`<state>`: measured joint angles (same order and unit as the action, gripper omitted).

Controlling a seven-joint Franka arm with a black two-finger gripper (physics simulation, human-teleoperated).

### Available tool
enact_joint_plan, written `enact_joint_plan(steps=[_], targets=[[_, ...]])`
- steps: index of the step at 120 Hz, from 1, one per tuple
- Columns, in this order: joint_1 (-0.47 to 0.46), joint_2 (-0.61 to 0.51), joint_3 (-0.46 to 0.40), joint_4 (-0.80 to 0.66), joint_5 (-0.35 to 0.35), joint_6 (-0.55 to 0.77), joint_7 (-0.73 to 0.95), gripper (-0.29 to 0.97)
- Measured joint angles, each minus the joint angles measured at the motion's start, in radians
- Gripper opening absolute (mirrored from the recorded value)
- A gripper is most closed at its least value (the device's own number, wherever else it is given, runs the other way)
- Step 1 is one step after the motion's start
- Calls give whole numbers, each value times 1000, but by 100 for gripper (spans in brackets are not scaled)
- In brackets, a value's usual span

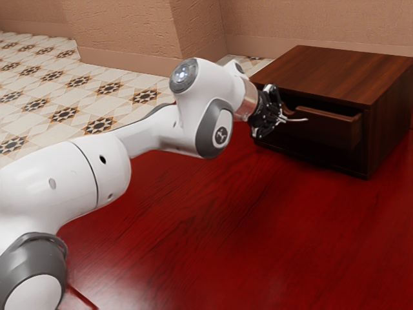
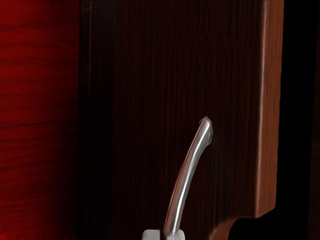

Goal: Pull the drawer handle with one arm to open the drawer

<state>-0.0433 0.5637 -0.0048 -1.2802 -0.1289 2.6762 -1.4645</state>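
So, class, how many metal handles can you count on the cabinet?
1: a curved silver handle on the drawer front, right by the hand. The cabinet's far sides are hidden.

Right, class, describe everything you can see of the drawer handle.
The drawer handle is a slim, curved bar of shiny silver metal that bows outward from the dark wood drawer front. The gripper sits at the end of it nearer the arm; whether it actually grips the bar cannot be told. The drawer front looks slightly pulled out, with a dark gap showing above it.
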Motion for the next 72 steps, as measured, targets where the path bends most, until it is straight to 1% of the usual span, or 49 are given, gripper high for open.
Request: enact_joint_plan(steps=[37,72], targets=[[-9,-111,21,-144,-27,-1,-5,-10],[-9,-175,23,-234,-45,-2,-11,-10]])
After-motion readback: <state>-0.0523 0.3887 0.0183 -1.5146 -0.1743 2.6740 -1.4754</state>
